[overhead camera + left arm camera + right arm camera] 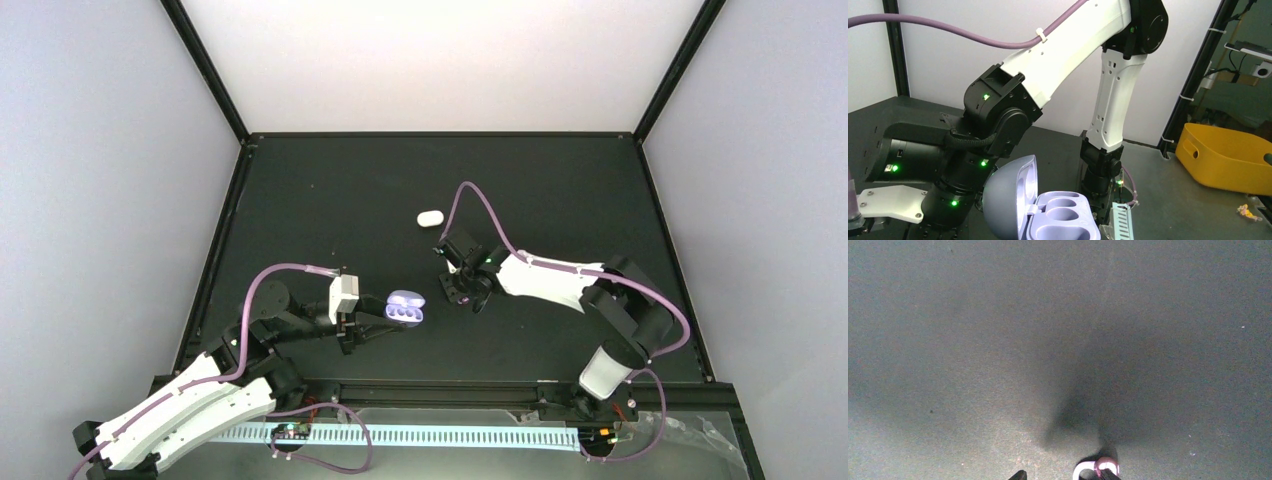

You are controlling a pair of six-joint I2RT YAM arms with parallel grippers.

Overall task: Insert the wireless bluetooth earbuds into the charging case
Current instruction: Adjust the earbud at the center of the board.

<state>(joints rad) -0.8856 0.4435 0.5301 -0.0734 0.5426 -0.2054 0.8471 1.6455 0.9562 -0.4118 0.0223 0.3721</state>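
My left gripper [384, 319] is shut on the purple charging case [405, 308] and holds it just above the mat. In the left wrist view the case [1065, 220] stands open, its lid [1008, 195] swung up to the left and its wells bare; my own fingers do not show there. My right gripper [466, 292] points down at the mat just right of the case. In the right wrist view it [1063, 475] is open, with a tiny curled earbud [1098, 467], white and pinkish purple, against the right fingertip [1109, 475]. The left fingertip [1019, 474] stands apart from it.
A small white oval case [430, 217] lies closed on the black mat [330, 200] behind the right gripper. The right arm [1108, 100] fills the left wrist view. A yellow bin [1228, 160] sits beyond the table's edge. A white cable strip [400, 437] runs along the near rail.
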